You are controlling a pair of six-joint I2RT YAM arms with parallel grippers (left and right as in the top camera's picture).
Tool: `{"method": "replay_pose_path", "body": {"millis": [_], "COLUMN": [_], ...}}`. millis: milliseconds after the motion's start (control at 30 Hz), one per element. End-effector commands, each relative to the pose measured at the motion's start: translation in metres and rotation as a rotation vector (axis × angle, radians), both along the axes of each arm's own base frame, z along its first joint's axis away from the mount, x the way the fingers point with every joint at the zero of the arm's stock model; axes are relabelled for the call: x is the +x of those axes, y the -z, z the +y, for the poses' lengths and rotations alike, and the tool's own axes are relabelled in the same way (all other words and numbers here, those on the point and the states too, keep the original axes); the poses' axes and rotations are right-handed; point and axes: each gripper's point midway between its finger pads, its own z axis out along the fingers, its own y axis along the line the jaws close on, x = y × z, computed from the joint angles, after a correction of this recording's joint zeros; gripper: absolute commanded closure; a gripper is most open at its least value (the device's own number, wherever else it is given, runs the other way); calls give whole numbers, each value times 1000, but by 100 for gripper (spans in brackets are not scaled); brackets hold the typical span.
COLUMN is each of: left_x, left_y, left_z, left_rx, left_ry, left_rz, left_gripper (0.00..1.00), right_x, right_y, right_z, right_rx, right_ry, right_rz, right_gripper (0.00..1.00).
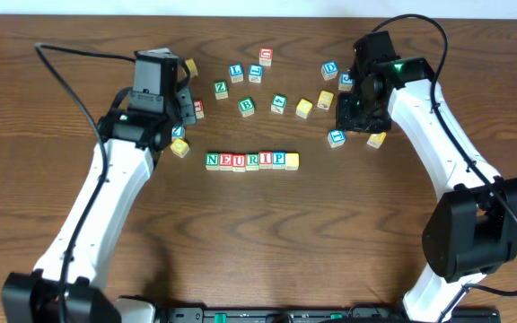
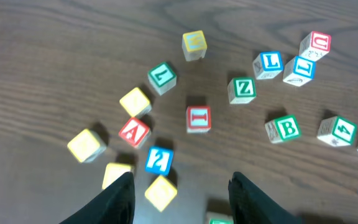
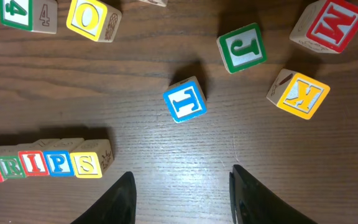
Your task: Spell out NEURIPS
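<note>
The NEURIPS row [image 1: 251, 161] lies at the table's middle, seven wooden cubes side by side reading N, E, U, R, I, P, with a yellow S cube [image 1: 292, 161] at its right end. In the right wrist view the row's end [image 3: 42, 163] shows U, R, I, P and S [image 3: 86, 164]. My right gripper [image 3: 180, 177] is open over bare wood, right of the row, holding nothing. My left gripper [image 2: 180, 180] is open above loose cubes up and left of the row, a yellow cube [image 2: 161, 192] below the gap.
Loose cubes are scattered behind the row: Z [image 1: 221, 89], B [image 1: 247, 106] and D [image 1: 329, 68]. Near the right gripper lie a blue T [image 3: 184, 101], green J [image 3: 242, 48] and yellow K [image 3: 298, 94]. Near the left lie a red A [image 2: 134, 132] and red I [image 2: 198, 117].
</note>
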Motion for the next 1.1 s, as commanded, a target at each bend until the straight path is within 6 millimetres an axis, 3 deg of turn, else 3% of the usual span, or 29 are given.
{"method": "replay_pose_path", "body": {"millis": [0, 233, 400, 567, 833, 1067], "left_x": [-9, -22, -27, -34, -50, -75], "left_y": [-14, -6, -12, -20, -62, -98], "left_z": [10, 31, 52, 61, 85, 106], "left_rx": [-25, -119, -159, -136, -134, -127], "left_ry": [-38, -63, -109, -102, -165, -228], "left_rz": [-5, 68, 79, 79, -10, -109], "left_gripper": [52, 52, 52, 52, 51, 30], "right_x": [4, 8, 7, 4, -9, -34], "right_y": [-11, -18, -35, -48, -85, -130], "right_z": [-1, -1, -1, -1, -12, -44], "right_rx": [-2, 5, 13, 19, 26, -25], "right_ry": [-4, -3, -8, -11, 6, 71], "right_rz": [-34, -63, -105, -133, -200, -290], "right_gripper": [56, 54, 51, 51, 49, 37]}}
